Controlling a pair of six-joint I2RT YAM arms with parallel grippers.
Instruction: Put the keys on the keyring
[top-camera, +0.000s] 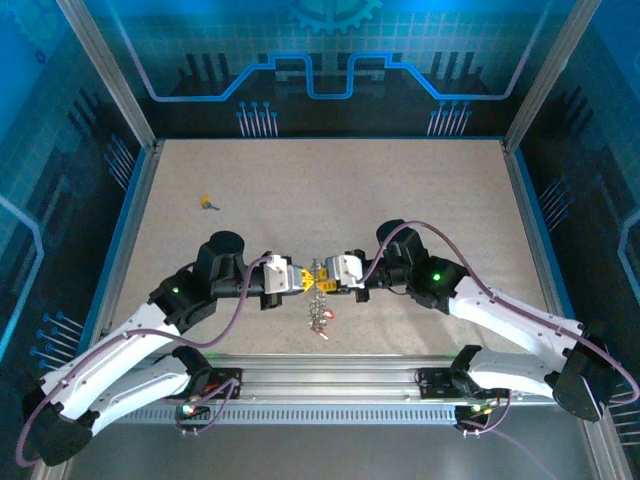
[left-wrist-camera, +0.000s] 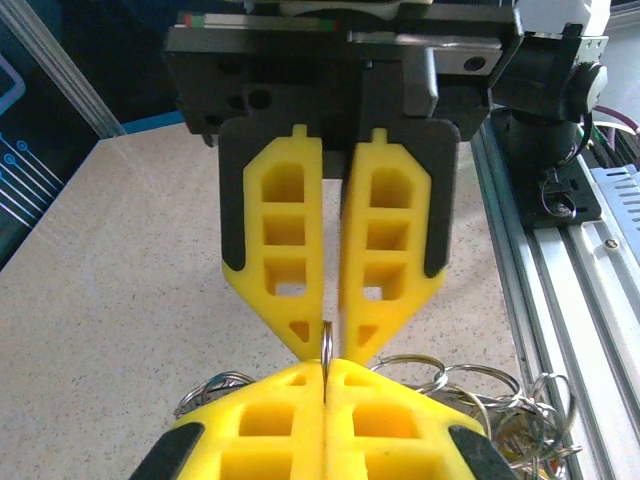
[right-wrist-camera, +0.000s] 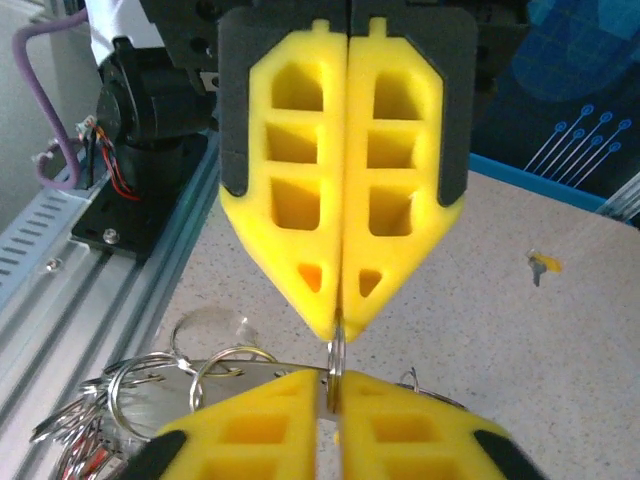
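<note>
The keyring (left-wrist-camera: 326, 338) is held at the middle of the top view, well above the table (top-camera: 420, 200), between two grippers that meet nose to nose. One large ring is counted. In both wrist views it is seen edge-on, as a thin silver line standing upright at the centre of the frame, so its plane runs along the line between the two grippers. Several small silvery rings (left-wrist-camera: 432, 374) are strung on it; they overlap too much to be counted. In the top view this bunch trails from the grip point toward the bottom of the frame, and that is its long axis.

Two keys can be made out. A red-tagged key (top-camera: 329, 310) is seen low in the bunch. A yellow-headed key (top-camera: 207, 203) lies alone on the table at the upper left of the top view, well apart from the ring; its heading is too small to be told.

The left gripper (top-camera: 303, 279) is clamped on the ring's rim, its yellow fingers pressed together. The right gripper (top-camera: 332, 273) is closing on the same rim from the opposite side, fingertips on either side of the metal.
</note>
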